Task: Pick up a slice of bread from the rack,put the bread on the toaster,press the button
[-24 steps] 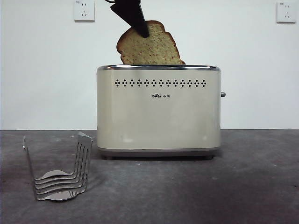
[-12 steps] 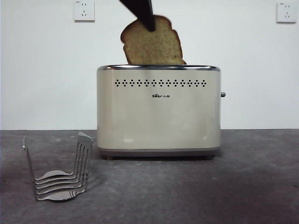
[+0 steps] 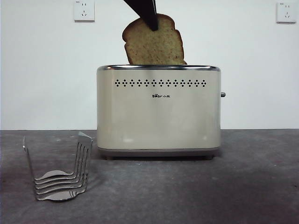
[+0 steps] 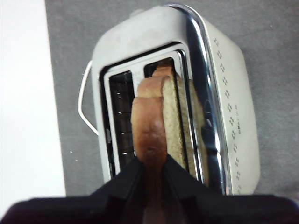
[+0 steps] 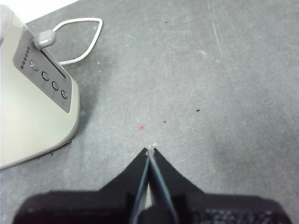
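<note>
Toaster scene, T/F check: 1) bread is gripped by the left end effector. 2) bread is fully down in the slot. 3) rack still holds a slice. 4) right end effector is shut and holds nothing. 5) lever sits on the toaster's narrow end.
1) True. The left end effector is shut on the bread at its crust.
2) False. Most of the slice stands above the toaster, its lower part in the slot.
3) False. The rack has no slice in it.
4) True. The right end effector is shut over the table, holding nothing.
5) True. The lever sticks out there.
</note>
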### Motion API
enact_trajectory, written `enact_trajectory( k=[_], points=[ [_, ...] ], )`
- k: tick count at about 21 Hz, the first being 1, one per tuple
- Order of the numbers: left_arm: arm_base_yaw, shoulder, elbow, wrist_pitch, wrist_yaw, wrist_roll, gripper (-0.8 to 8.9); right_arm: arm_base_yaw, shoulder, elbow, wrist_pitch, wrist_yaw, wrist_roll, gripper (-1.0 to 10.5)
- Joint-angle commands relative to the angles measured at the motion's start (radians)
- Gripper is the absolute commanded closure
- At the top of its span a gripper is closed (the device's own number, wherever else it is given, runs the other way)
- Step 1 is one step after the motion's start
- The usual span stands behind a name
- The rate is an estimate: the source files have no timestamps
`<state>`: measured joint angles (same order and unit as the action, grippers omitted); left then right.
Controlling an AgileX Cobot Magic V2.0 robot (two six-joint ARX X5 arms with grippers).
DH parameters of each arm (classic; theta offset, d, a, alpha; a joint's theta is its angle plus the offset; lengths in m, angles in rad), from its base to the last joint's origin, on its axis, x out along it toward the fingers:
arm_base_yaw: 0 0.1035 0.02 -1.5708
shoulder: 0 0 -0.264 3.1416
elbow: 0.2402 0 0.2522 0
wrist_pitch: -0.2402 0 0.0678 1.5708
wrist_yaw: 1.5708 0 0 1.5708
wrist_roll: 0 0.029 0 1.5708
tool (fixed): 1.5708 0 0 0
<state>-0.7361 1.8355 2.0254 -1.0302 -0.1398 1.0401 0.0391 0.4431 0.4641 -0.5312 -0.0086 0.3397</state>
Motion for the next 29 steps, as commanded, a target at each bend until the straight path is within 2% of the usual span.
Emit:
enact_trajectory(
  k=[1,5,14,20,21,22,25,26,29],
  points=[
    [-0.005,0.035,0.000,-0.012,-0.014,-0.029,8.24,0.000,-0.001,0.003,0.005,-0.003,-0.009,9.5],
    [-0.022,0.073,0.000,-0.033,-0.093,-0.026,8.24,0.000,-0.001,0.003,0.005,-0.003,-0.008,9.5],
    [-0.043,0.120,0.000,-0.013,-0.090,-0.031,8.23,0.000,-0.001,0.003,0.006,-0.019,-0.009,9.5],
    [-0.047,0.122,0.001,0.021,-0.106,-0.076,8.12,0.000,-0.001,0.003,0.006,-0.018,-0.009,9.5],
    [-0.047,0.121,0.001,0.032,-0.127,-0.089,7.96,0.000,-0.001,0.003,0.006,-0.018,-0.009,9.5],
    [-0.047,0.121,0.001,0.040,-0.143,-0.101,7.38,0.000,-0.001,0.003,0.006,-0.018,-0.009,9.5],
    [-0.048,0.120,0.001,0.045,-0.150,-0.116,5.02,0.000,-0.001,0.003,0.006,-0.018,-0.011,9.5],
    [-0.048,0.118,0.001,0.045,-0.150,-0.116,4.65,0.000,-0.001,0.003,0.006,-0.018,-0.012,9.5],
    [-0.048,0.100,0.001,0.045,-0.149,-0.116,4.59,0.000,-0.001,0.003,0.006,-0.018,-0.012,9.5]
  ],
)
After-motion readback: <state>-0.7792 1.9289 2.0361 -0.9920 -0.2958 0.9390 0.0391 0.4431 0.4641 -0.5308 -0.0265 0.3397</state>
